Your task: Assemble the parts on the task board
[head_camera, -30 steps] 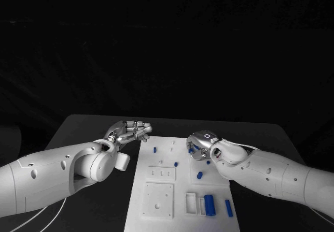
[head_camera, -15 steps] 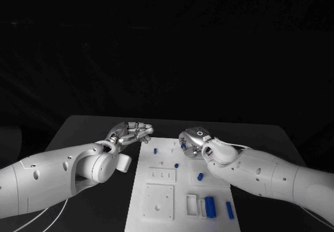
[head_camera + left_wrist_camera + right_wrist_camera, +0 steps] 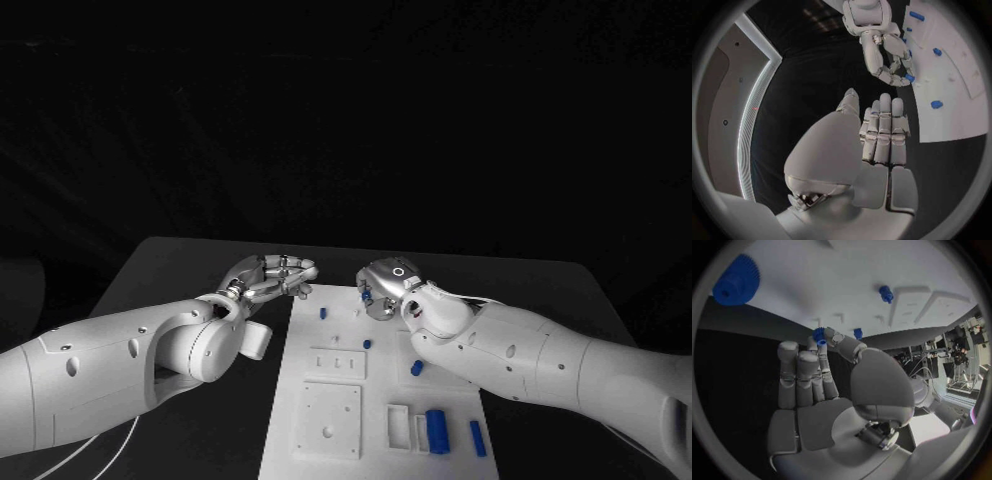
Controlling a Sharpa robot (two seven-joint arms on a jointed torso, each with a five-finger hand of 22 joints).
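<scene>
- Right hand (image 3: 384, 290) is pinching a small blue part (image 3: 819, 335) at its fingertips, above the board's (image 3: 335, 420) far end.
- Left hand (image 3: 270, 276) is hovering empty beside the board's far left corner, fingers together.

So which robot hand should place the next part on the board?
Probably the right robot hand: it pinches a blue part over the board. The left robot hand holds nothing, beside the board.

**Setting: robotics lab test bench**

Black table (image 3: 173, 262) backed by black drape (image 3: 346, 120). White task board (image 3: 335, 400) with blue parts (image 3: 434, 429) lies at centre. Cables and equipment racks (image 3: 957, 352) stand in the room behind.
</scene>
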